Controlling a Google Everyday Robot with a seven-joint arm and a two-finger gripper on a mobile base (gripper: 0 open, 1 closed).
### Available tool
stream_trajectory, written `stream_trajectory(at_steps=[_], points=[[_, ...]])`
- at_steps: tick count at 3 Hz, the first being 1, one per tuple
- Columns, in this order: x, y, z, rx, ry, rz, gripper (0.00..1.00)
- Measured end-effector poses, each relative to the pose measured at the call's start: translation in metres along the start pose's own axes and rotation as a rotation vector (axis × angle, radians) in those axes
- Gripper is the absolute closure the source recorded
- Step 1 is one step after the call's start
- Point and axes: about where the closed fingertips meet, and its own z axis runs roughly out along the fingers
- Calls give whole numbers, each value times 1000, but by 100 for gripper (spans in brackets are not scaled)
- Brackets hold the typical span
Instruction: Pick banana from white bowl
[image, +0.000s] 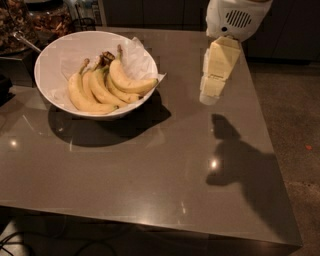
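Nothing grabbed yet on my end — the gripper (210, 95) hung empty over the table (150, 180), well right of the white bowl (42, 60); couldn't tell its grip state. The banana (131, 83) lay atop the banana bunch (92, 94) in the bowl's right side — whole pick left.

Cream blocky claw (209, 96), upper right, beneath rounded white slot-vented housing (235, 19).

White wrist housing (237, 17) at top right of view. Cream gripper (210, 94) hangs straight below it, approx. vertical, tip down & angled slightly left, in mid-air.
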Motion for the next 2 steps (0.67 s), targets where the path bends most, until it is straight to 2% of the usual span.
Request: stream_trajectory(at_steps=[2], points=[[-18,-11,1,35,-69,-2,0]])
